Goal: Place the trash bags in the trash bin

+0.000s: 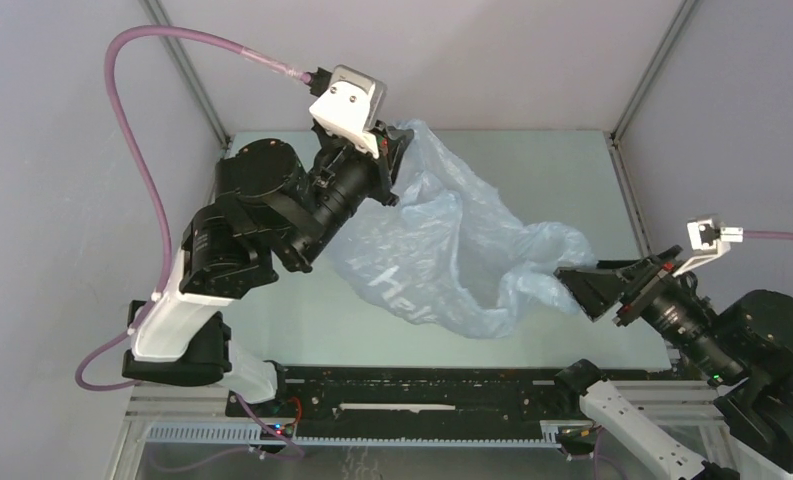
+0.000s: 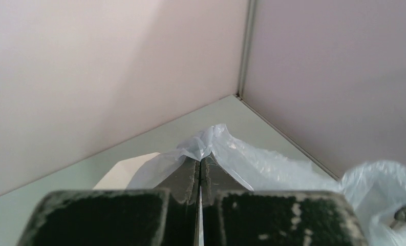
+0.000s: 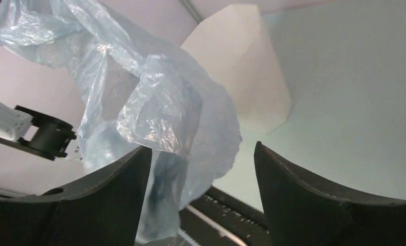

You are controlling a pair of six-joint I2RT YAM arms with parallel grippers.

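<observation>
The pale-blue trash bag [image 1: 452, 240] hangs stretched over the middle of the table, with whitish print on its lower fold. My left gripper [image 1: 396, 152] is shut on the bag's top edge near the back; its wrist view shows film pinched between the closed fingertips [image 2: 200, 160]. My right gripper [image 1: 579, 290] is open at the bag's right tail. In the right wrist view the bag [image 3: 154, 102] hangs against the left finger [image 3: 119, 179], ungripped. The white faceted trash bin [image 3: 241, 66] shows beyond the bag, and also in the left wrist view [image 2: 121, 174]. The bag hides it from above.
A black rail [image 1: 442, 395] runs along the table's near edge. Grey walls and metal corner posts [image 1: 652, 70] close in the table at the back and sides. A joint of the left arm [image 3: 44, 137] shows at the left of the right wrist view.
</observation>
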